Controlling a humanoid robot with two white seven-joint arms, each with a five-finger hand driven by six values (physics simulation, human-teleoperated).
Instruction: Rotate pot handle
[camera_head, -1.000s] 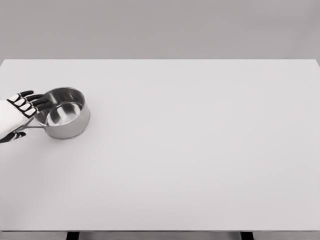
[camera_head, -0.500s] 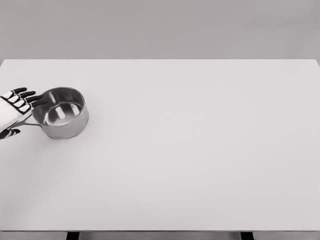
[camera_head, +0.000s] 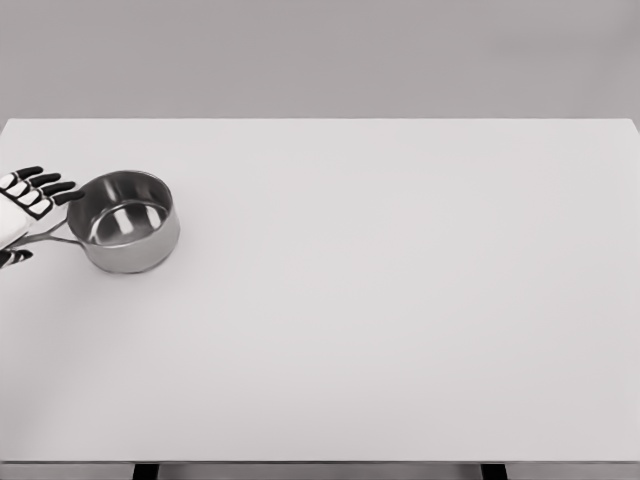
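A small shiny steel pot (camera_head: 124, 221) stands upright on the white table (camera_head: 380, 290) near its left edge. Its thin handle (camera_head: 47, 238) sticks out to the left and slightly toward me. My left hand (camera_head: 22, 205) is at the picture's left edge, over the outer end of the handle. Its black-tipped fingers (camera_head: 50, 187) are spread and reach toward the pot's rim, just short of touching it. The thumb (camera_head: 14, 257) shows below the handle. Nothing is grasped. My right arm is out of the picture.
The wide white table stretches to the right and toward me. A grey wall rises behind its far edge. Two dark table legs (camera_head: 146, 470) show under the front edge.
My left hand has drawn back to the left, away from the pot's rim. The pot has stayed almost in place, and more of its handle now shows.
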